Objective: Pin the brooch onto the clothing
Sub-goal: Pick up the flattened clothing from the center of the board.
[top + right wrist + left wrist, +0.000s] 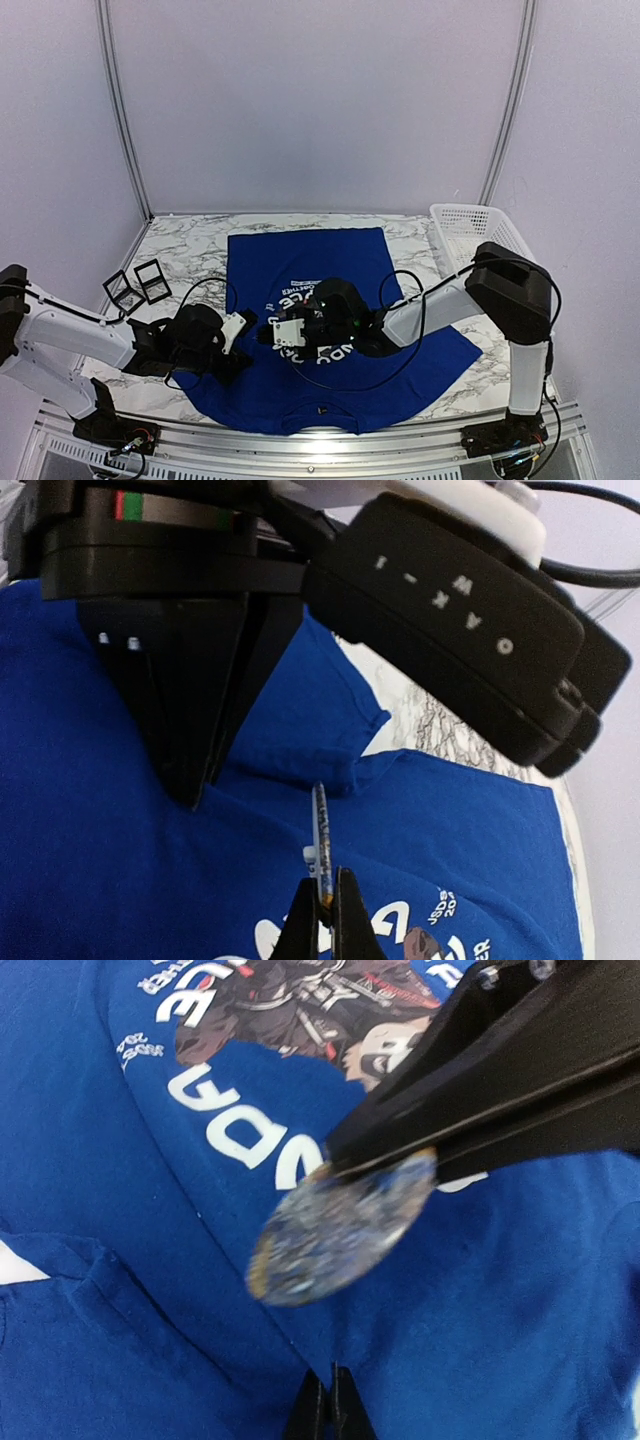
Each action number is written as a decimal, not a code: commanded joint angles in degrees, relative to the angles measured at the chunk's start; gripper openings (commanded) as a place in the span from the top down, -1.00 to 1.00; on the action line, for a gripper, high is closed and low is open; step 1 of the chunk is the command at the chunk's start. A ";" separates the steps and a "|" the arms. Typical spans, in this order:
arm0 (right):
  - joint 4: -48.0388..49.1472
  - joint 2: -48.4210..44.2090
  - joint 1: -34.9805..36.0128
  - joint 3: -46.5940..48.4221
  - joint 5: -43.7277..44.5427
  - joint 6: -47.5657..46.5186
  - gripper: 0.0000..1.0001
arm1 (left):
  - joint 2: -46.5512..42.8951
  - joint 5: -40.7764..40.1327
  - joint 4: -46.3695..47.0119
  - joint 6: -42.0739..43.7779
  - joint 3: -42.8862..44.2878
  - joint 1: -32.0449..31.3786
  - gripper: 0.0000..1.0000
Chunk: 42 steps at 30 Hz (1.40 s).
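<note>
The clothing [300, 262], a royal-blue T-shirt with a white-lettered print, lies flat on the marble table. The brooch [340, 1225], a round mottled blue-grey disc with a gold rim, hangs just above the cloth beside the print. My right gripper [325, 905] is shut on the brooch [320, 830], which shows edge-on there. In the left wrist view its black fingers [500, 1070] reach in from the upper right. My left gripper [331, 1400] is shut on a small fold of the shirt [520, 1290] right beside the brooch, and creases run to its tips. Both grippers meet just beside the chest print [262, 335].
A white slatted basket [470, 230] stands at the back right corner. Two small black square frames [140, 285] sit on the marble left of the shirt. A black cable [405, 290] loops over the shirt near the right arm.
</note>
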 commanded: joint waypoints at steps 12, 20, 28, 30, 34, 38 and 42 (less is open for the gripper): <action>14.46 2.95 2.75 -4.13 10.06 1.23 1.00 | -10.70 9.51 4.74 -3.91 -4.97 4.07 1.00; 15.92 4.61 5.16 -4.34 12.81 0.80 1.00 | -11.48 12.11 6.56 -5.10 -5.21 6.13 1.00; 16.67 3.09 6.20 -5.10 12.43 4.30 1.00 | -13.74 12.55 8.93 -6.13 -6.16 8.10 1.00; 16.38 2.68 6.19 -5.30 10.35 5.19 1.00 | -13.26 12.64 9.00 -6.08 -6.19 8.34 1.00; 16.13 1.32 6.01 -5.79 8.12 8.14 1.00 | -12.65 13.23 9.00 -6.47 -6.36 8.43 1.00; 15.51 0.34 4.25 -5.58 3.76 13.03 1.00 | -12.35 12.83 8.92 -6.30 -7.01 8.48 1.00; 15.50 -0.12 1.89 -5.71 -1.76 17.42 1.00 | -11.45 12.39 8.91 -6.13 -7.44 8.47 1.00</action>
